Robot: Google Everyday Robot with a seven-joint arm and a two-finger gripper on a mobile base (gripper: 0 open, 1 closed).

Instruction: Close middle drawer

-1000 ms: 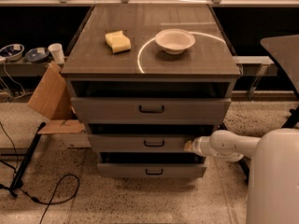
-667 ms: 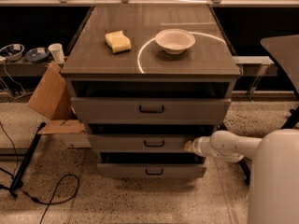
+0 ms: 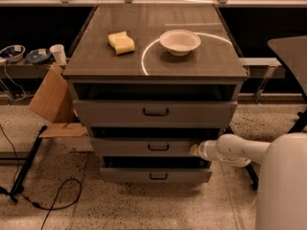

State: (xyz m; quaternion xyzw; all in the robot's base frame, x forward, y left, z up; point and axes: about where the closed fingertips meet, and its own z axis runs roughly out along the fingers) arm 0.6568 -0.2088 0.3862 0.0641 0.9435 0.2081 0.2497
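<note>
My gripper sits at the right end of the middle drawer front panel; I cannot tell how wide it stands. That drawer, 2nd of 3, juts out slightly, its inside dark. On the counter, a white bowl looks empty. Cardboard leans left of the cabinet.

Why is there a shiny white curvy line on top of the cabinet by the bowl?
Camera view: the bright arc is glare, light bouncing off the glossy cabinet top around the white bowl. Same view: the drawer openings are dark with shadow, and the gripper sits at the right end of the middle drawer.
</note>
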